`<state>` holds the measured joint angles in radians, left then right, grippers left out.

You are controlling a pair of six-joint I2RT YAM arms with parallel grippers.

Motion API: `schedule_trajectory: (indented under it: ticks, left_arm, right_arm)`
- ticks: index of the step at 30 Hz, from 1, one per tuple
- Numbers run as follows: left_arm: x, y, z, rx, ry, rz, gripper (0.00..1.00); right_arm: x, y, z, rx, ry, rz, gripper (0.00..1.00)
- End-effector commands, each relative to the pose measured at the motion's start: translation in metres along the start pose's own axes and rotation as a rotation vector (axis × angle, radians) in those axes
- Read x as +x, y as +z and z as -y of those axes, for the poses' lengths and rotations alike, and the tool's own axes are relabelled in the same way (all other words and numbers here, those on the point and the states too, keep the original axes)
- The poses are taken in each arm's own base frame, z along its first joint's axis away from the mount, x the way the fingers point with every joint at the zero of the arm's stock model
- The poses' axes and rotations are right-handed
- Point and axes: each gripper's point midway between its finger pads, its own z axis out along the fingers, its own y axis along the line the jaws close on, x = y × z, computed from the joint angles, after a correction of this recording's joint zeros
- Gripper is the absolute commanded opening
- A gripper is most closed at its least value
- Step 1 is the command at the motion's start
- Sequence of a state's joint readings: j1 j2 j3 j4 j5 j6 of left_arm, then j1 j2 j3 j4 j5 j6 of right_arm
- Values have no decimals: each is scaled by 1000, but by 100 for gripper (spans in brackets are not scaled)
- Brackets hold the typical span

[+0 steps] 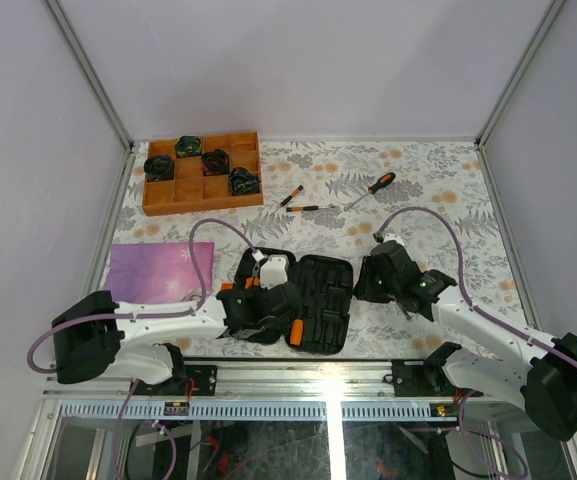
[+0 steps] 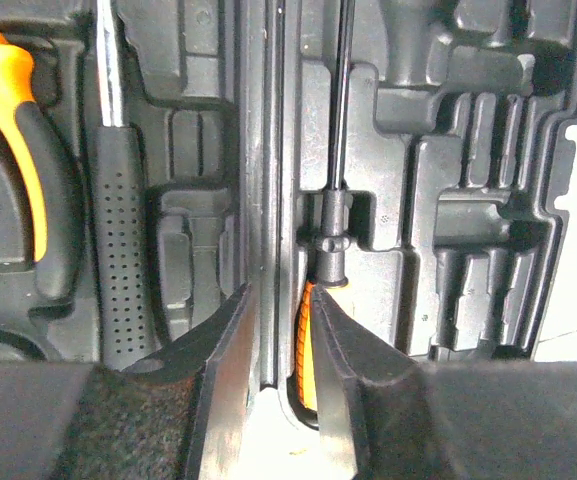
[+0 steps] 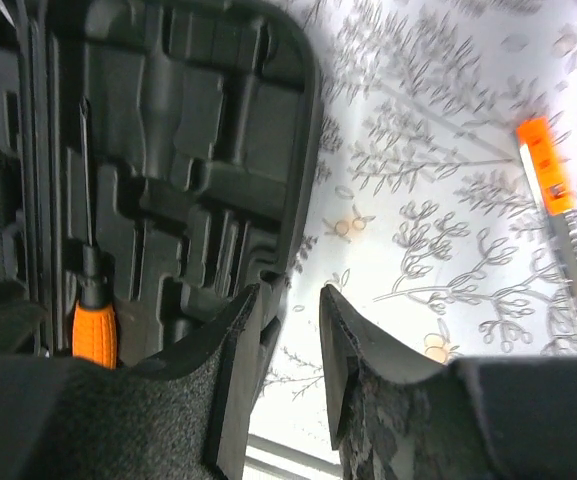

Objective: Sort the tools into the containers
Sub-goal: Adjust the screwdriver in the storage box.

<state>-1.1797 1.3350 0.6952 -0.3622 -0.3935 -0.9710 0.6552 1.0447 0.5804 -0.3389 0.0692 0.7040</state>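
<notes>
The black tool case [image 1: 320, 300] lies open at the near middle of the table. My left gripper [image 1: 286, 300] hovers low over it. In the left wrist view its jaws [image 2: 282, 295] stand a little apart over the hinge ridge, not clamped. An orange-handled screwdriver [image 2: 307, 340] lies in its slot beside the right finger. A black-handled hammer [image 2: 118, 240] and orange-handled pliers [image 2: 13, 120] lie in the left half. My right gripper [image 1: 370, 278] is open and empty at the case's right rim [image 3: 303, 150]. Three screwdrivers [image 1: 290, 195] [image 1: 305, 208] [image 1: 373, 187] lie on the table farther back.
A brown wooden compartment tray [image 1: 168, 200] with several black items stands at the back left. A purple sheet [image 1: 158, 270] lies left of the case. The table's front rail [image 1: 328, 372] runs in front of both grippers. White walls close in the sides.
</notes>
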Motion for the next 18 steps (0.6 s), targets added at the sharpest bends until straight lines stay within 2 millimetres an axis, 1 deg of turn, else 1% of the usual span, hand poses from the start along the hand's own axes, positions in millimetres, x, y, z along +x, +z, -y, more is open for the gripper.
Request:
schedule_trajectory:
  ticks: [1, 4, 6, 8, 10, 12, 14, 16, 18]
  left_arm:
    - [-16, -12, -5, -15, -2, 64, 28]
    - [-26, -19, 9, 36, 1, 88, 29]
    - [-30, -21, 18, 67, 11, 89, 29]
    - [-29, -20, 24, 83, 25, 82, 29]
    - [-28, -17, 29, 94, 35, 76, 29]
    - [-26, -12, 30, 90, 46, 65, 29]
    - [-23, -7, 31, 84, 58, 55, 28]
    - [-20, -4, 32, 86, 67, 46, 28]
    - [-18, -1, 35, 92, 73, 38, 27]
  right_arm:
    - [25, 6, -24, -141, 34, -112, 37]
    - [33, 7, -43, -252, 54, -153, 37]
    - [32, 7, -53, -310, 68, -153, 36]
    - [28, 5, -57, -328, 71, -138, 37]
    - [23, 5, -52, -290, 73, -114, 36]
    - [18, 5, -34, -187, 75, -83, 36]
    - [10, 1, -22, -116, 69, -36, 36]
    - [2, -4, -18, -97, 62, 3, 37]
    - [-2, -7, -20, -115, 57, 31, 36]
